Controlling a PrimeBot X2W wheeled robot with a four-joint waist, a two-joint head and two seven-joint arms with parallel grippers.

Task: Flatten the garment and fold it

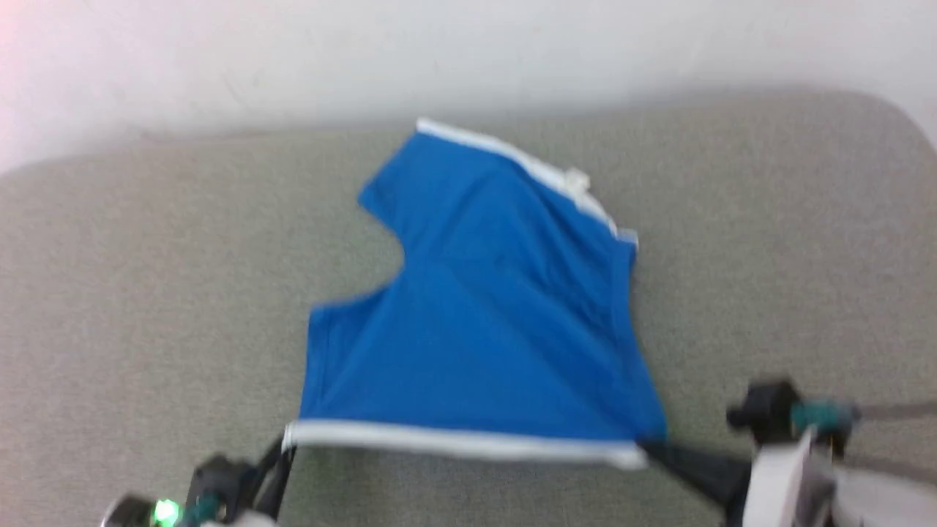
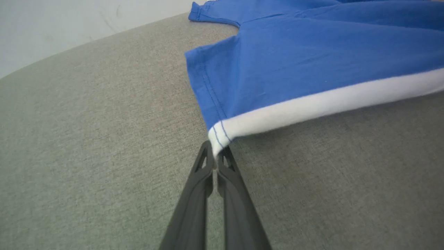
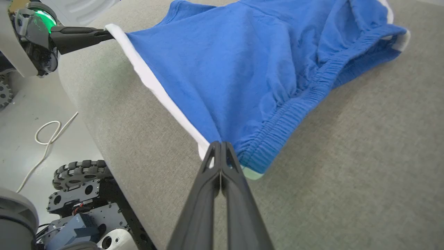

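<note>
Now we pinch the blue shorts (image 1: pixel 483 307), spread near the front edge of the grey cushion (image 1: pixel 146 293), by both ends of their white stripe (image 1: pixel 454 441), left gripper (image 2: pixel 216 154) and right gripper (image 3: pixel 220 146) clamped tight, and any uneven pull could slip the thin fabric free.

Bare grey upholstery (image 1: pixel 146 293) lies open left and right of the shorts (image 1: pixel 483 307). Along the near edge the white stripe (image 1: pixel 461 441) is stretched between the left gripper (image 2: pixel 215 154) and right gripper (image 3: pixel 220 147), each pinching a corner — that way is barred. A wall (image 1: pixel 468 51) closes the far side.
</note>
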